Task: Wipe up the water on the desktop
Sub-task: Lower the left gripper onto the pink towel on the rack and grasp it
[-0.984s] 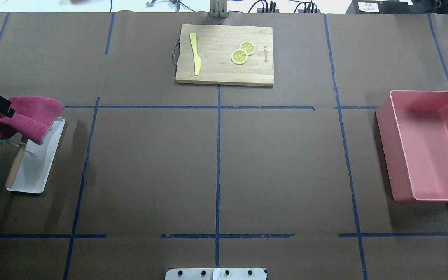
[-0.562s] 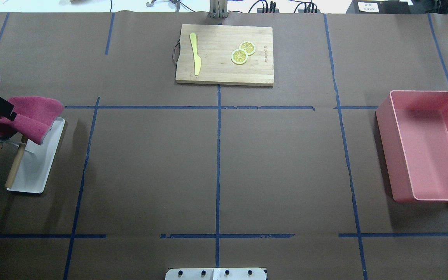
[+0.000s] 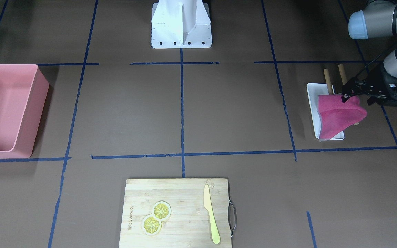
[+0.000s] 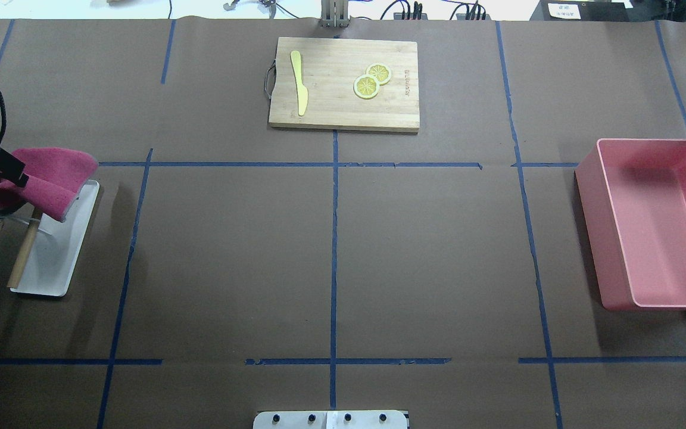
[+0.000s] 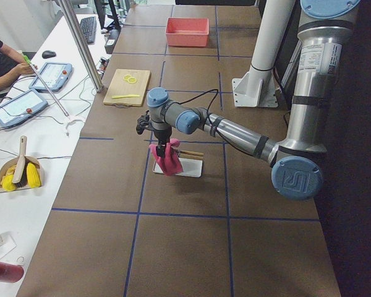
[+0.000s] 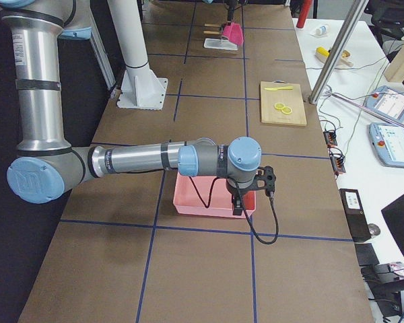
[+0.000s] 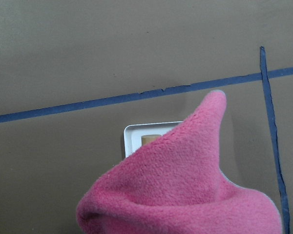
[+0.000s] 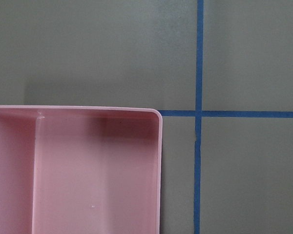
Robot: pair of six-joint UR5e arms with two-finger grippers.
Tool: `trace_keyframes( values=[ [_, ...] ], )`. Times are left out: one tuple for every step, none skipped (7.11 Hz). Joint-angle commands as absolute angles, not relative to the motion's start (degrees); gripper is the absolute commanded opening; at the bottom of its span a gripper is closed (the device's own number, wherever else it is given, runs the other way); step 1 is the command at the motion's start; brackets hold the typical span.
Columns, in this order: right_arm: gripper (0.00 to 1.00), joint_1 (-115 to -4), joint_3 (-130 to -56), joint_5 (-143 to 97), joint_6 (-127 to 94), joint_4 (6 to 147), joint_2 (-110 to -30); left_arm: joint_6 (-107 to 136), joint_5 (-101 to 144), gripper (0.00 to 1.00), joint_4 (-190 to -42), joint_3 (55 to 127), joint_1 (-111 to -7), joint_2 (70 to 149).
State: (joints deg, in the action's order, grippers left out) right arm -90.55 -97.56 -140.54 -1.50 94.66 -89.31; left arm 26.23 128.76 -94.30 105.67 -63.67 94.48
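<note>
Reached for pink cloth (image 3: 336, 115) at the left end of the desktop (image 4: 230, 256).
Began to close the left gripper (image 3: 345, 95) on the cloth, fingers still wide open, above a white tray (image 4: 51, 268) carrying two wooden dowels (image 4: 24, 256). Could not tell how far open the right gripper (image 6: 239, 202) stood; hung over a pink bin (image 4: 593, 232) at the right end, only its pink floor showing. Bore brand print too small to read on the far cutting board (image 4: 331, 101), beside a yellow knife (image 4: 299, 83) and two lemon slices (image 4: 367, 87).
</note>
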Motion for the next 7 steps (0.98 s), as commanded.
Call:
trace_keyframes(
  values=[
    [1.00,-90.6,-97.6,-140.5,-1.5,94.7,-89.3,26.4,128.8,0.72,-94.3,105.2,-63.6,94.5],
    [1.00,-90.5,-97.6,-140.5,-1.5,94.7,-89.2,26.3,128.8,0.58,-94.3,105.3,-63.6,94.6],
    [1.00,-90.5,-97.6,-140.5,-1.5,94.7,-89.2,25.9,128.8,0.46,-94.2,105.2,-63.6,94.6],
    [1.00,-90.6,-97.6,-140.5,-1.5,94.7,-89.1,25.9,128.8,0.39,-94.2,105.2,-63.6,94.6],
    [1.00,-90.5,-97.6,-140.5,-1.5,94.7,-89.1,25.9,128.8,0.32,-94.1,105.2,-63.6,94.6],
    [1.00,-90.6,-97.6,-140.5,-1.5,94.7,-89.1,26.0,128.8,0.25,-94.0,105.4,-63.6,94.5],
    [1.00,-90.6,-97.6,-140.5,-1.5,94.7,-89.2,26.0,128.8,0.14,-94.0,105.6,-63.7,94.5]
  ],
)
